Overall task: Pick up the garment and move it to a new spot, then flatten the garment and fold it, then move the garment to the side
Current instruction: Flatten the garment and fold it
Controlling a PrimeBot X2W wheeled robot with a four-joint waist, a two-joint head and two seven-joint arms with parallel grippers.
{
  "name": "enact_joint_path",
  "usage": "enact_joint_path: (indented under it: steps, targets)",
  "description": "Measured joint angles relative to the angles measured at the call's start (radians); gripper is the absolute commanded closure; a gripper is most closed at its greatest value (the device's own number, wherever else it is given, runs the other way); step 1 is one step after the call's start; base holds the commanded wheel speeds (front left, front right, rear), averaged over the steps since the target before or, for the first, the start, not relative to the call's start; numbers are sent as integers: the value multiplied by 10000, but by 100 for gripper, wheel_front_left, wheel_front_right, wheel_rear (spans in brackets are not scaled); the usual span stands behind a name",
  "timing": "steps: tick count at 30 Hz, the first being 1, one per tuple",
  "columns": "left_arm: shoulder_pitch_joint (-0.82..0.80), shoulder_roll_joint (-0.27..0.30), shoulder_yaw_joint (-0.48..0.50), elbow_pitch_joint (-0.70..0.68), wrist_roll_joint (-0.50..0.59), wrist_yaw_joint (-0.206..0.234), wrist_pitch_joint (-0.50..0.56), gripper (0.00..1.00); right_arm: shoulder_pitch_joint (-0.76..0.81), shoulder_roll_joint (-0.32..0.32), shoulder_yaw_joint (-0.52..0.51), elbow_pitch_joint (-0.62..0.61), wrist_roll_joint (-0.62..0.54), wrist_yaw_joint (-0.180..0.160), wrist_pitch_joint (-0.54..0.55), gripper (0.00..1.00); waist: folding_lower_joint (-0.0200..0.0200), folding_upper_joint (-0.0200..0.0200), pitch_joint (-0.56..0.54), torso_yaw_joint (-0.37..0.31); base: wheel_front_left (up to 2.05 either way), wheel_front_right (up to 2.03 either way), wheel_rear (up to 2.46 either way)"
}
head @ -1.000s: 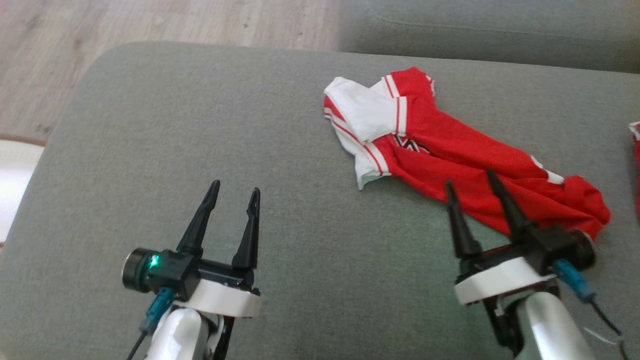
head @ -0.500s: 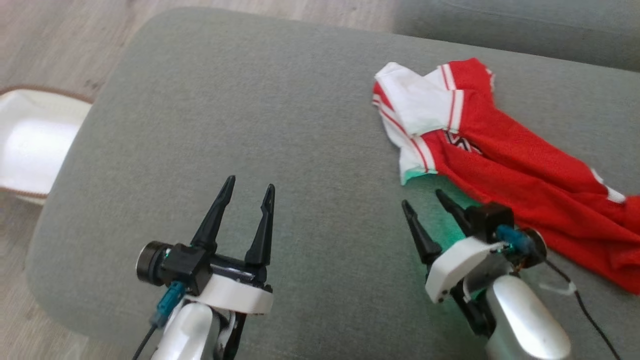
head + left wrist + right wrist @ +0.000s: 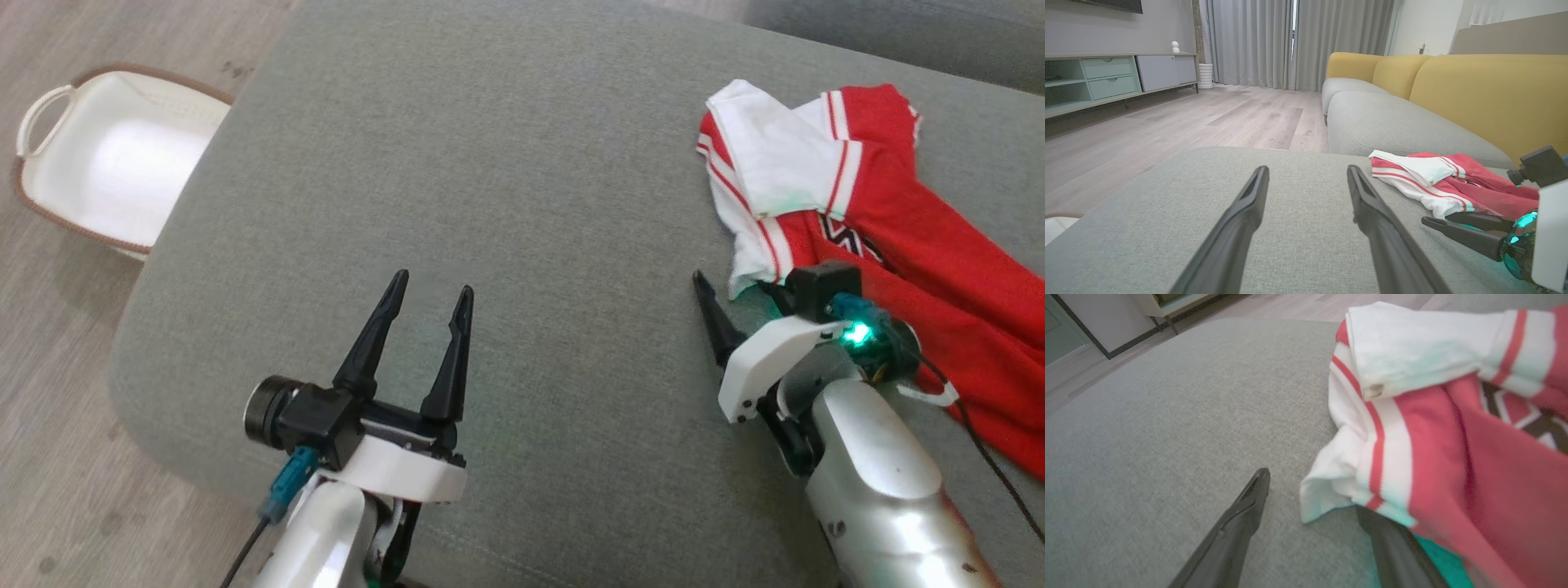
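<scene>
my left gripper (image 3: 433, 282) is closest to me, at 7 o'clock in the head view. it hangs over the bare gray cushion (image 3: 506, 147). its fingers are wide apart and hold nothing.

my right gripper (image 3: 732, 282) is at 4 o'clock, right at the near white corner of the garment (image 3: 939, 245). its fingers are apart too. in the right wrist view one finger (image 3: 1237, 531) lies on the bare cushion. the other one is tucked under the white hem, so the cloth lies over it. nothing is pinched yet.

the garment is a red and white shirt. it lies in a bunched heap from 1 o'clock to 3 o'clock on the cushion. farther off, at 10 o'clock, a white basket (image 3: 114, 163) sits on the wood floor (image 3: 49, 408).

i think i am on the first step, the pick up. next i need to close the right fingers on that white corner and get a good bite of cloth. then i lift and carry the shirt to the open space near 11 o'clock.
</scene>
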Motion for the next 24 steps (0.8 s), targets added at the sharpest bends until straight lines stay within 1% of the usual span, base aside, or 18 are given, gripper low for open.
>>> enact_joint_path:
  steps: [1,2,6,7,9,10,14,18,21,22,23,24]
  targets:
    - [0,-2,-6,31,-40,2,0,0,-115,-4,-21,123,0,2,-82,13,0,0,6,62,0,0,0]
    - [0,-2,-12,69,-61,2,0,0,-209,-6,-38,234,0,2,-219,100,0,0,-3,110,0,0,0]
    - [0,-2,-27,144,-63,77,0,0,-323,-27,407,570,247,2,-617,100,-1,0,-169,216,0,0,0]
    - [2,-2,-15,184,-52,79,0,0,-332,-44,918,502,750,2,-911,100,-1,0,-286,225,0,0,0]
    - [12,-2,19,211,-46,79,0,0,-397,-54,1611,180,1561,0,-1170,100,-1,0,-408,203,0,0,0]
    - [12,-2,19,211,-46,79,0,0,-397,-54,1611,180,1561,0,-1170,100,-1,0,-408,203,0,0,0]
    - [26,-2,58,215,61,77,0,0,-833,-67,3028,-905,3212,0,-1524,100,-2,0,-630,96,0,0,0]
    - [33,0,82,215,69,75,0,0,-1078,-71,4397,-1741,4614,0,-1402,100,-2,0,-781,-18,0,0,0]
    - [35,0,123,217,211,69,0,0,-1024,-71,5373,-1791,5288,0,-834,100,-2,0,-837,-81,0,0,0]
    - [35,0,130,222,244,63,0,0,-1017,-73,5653,-1687,5440,0,-558,54,-2,0,-854,-97,0,0,0]
    - [39,0,144,230,261,61,0,0,-1011,-102,5975,-1578,5440,0,-382,0,-2,0,-874,-113,0,0,0]
    - [48,0,165,244,301,59,0,0,-989,-119,6249,-1469,5448,0,-226,0,-2,0,-895,-129,0,0,0]
